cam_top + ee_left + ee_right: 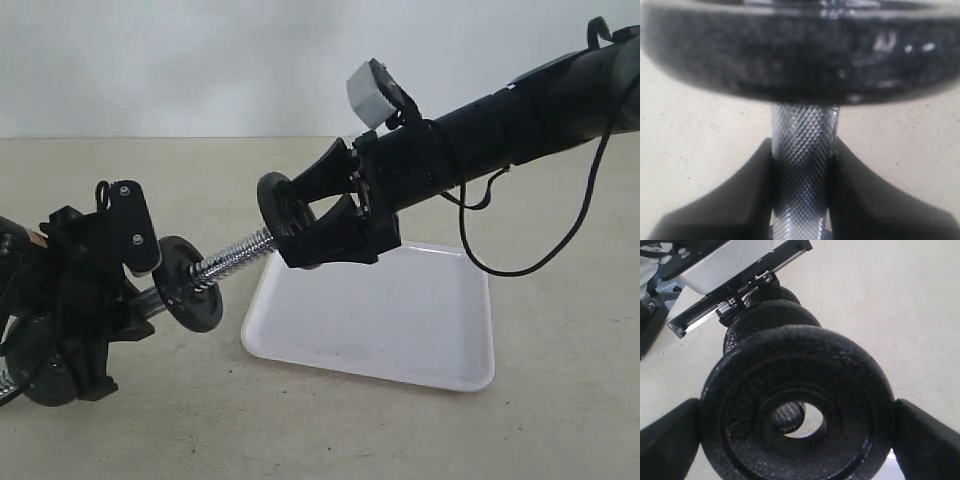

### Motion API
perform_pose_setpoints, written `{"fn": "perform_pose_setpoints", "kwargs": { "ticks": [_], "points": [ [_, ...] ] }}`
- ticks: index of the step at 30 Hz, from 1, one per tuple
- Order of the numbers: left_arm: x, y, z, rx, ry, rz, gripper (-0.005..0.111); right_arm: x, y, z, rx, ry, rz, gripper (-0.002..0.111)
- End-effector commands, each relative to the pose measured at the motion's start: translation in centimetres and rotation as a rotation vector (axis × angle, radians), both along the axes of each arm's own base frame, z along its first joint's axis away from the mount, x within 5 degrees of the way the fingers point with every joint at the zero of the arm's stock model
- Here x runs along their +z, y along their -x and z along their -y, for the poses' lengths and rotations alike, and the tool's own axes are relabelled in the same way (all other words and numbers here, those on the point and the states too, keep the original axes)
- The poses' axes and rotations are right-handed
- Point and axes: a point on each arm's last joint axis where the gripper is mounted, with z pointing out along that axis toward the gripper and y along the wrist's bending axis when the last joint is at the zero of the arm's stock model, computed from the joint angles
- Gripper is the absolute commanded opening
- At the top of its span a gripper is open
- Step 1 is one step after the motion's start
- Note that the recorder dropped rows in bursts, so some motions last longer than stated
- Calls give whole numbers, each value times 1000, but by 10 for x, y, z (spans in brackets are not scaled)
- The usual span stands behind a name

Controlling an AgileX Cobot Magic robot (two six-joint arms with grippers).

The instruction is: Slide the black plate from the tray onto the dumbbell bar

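My right gripper grips the black plate across its full width, holding it on edge above the tray's left end. In the right wrist view the plate fills the space between both fingers, and the threaded tip of the dumbbell bar shows through its hole, off-centre. The bar slopes up to the right from my left gripper, with another black disc on it. In the left wrist view my left gripper clamps the bar's knurled shaft just below that disc.
The white tray holds nothing. A black cable hangs from the right arm over the tray's far right corner. In the right wrist view a second disc and the left arm's camera mount sit behind the held plate. Beige tabletop surrounds everything.
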Motion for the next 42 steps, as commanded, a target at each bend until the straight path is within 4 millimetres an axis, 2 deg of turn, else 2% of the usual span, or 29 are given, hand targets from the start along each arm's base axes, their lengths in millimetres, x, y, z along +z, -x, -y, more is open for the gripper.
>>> {"fn": "perform_pose_setpoints", "kwargs": {
  "ticks": [1,16,24,42],
  "points": [
    [44,-27,0,142,108,375,4,13,6,-5,33,-51,-6,0],
    [44,-27,0,147,112,373,4,8,-4,-4,-66,6,40,0],
    [45,-28,-1,151,113,385,4,14,5,-6,27,-63,-4,0],
    [48,-31,-1,164,116,426,4,11,7,-4,55,-30,20,0]
  ]
}}
